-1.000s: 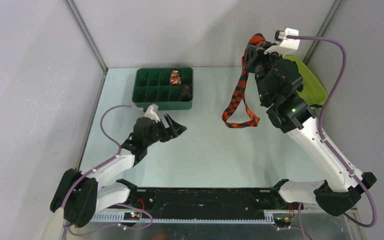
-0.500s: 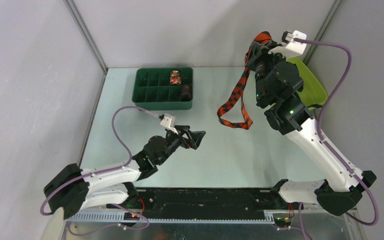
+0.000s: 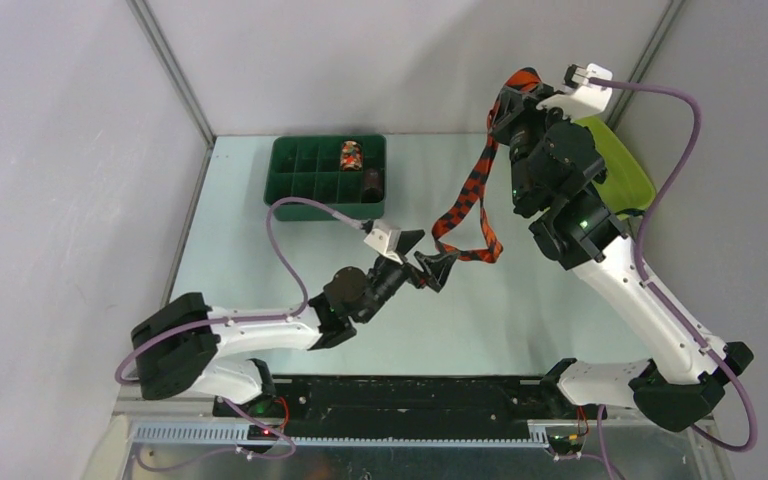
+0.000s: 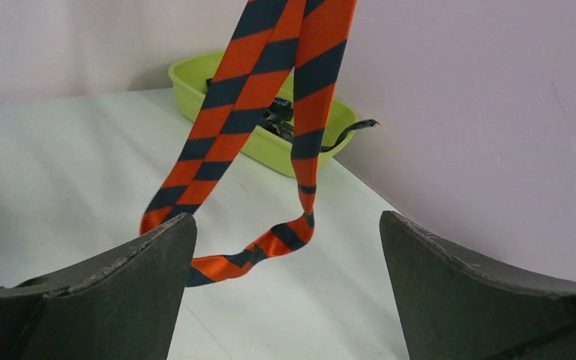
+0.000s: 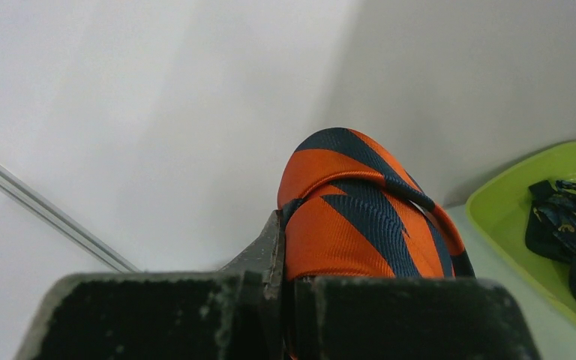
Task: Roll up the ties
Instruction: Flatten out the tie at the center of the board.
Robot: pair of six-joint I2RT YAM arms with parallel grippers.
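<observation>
Striped tie (image 4: 225, 120) (one) in right gripper (image 3: 508, 100), two rolls (image 3: 351, 155) in tray (image 3: 282, 185)

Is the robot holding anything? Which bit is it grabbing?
The right gripper is shut on the orange striped tie, pinching a fold partway along it, so two strands hang down. The left gripper is open and holds nothing.

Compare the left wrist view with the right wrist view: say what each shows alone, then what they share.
Left wrist only: the open left jaws, and the striped tie hanging as two strands that join in a loop at the bottom. Right wrist only: the tie's top fold pinched in the shut right jaws. Both: the striped tie, the green tray and the dark ties lying in it.
</observation>
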